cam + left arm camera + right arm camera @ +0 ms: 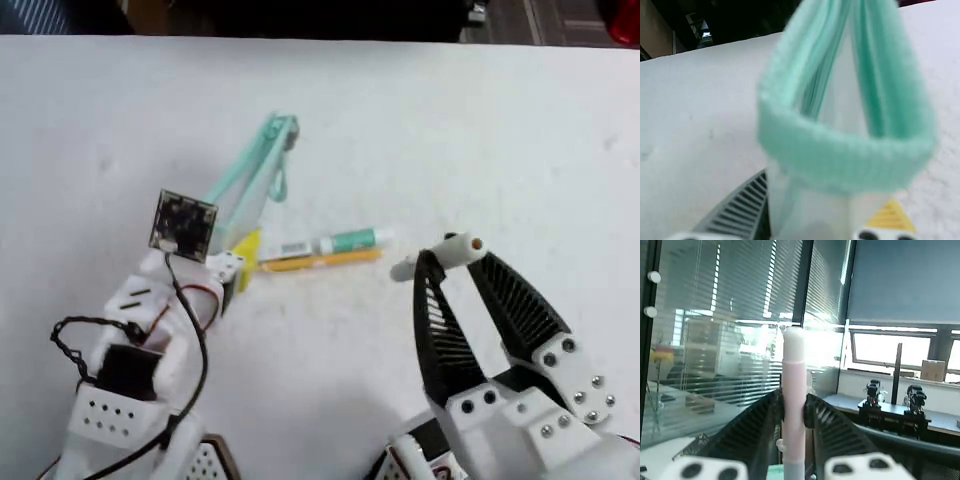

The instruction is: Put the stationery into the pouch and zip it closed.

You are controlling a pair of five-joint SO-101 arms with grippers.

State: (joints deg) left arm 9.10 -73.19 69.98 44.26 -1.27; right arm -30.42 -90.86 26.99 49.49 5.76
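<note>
A mint-green translucent pouch (255, 180) stretches away from my left gripper (234, 268), which is shut on its near end. In the left wrist view the pouch's mouth (840, 150) gapes open just above the gripper (810, 225). My right gripper (455, 256) hovers at the right of the table, shut on a white pen (405, 267) that stands upright between the black fingers. In the right wrist view the pen (793, 365) stands upright in the gripper (793, 407). A teal-labelled white marker (340, 243) and a yellow pencil (325, 261) lie on the table between the arms.
The white table (480, 130) stretches open toward the back and right. Its far edge (320, 38) meets a dark floor. A black cable (75, 340) loops beside the left arm.
</note>
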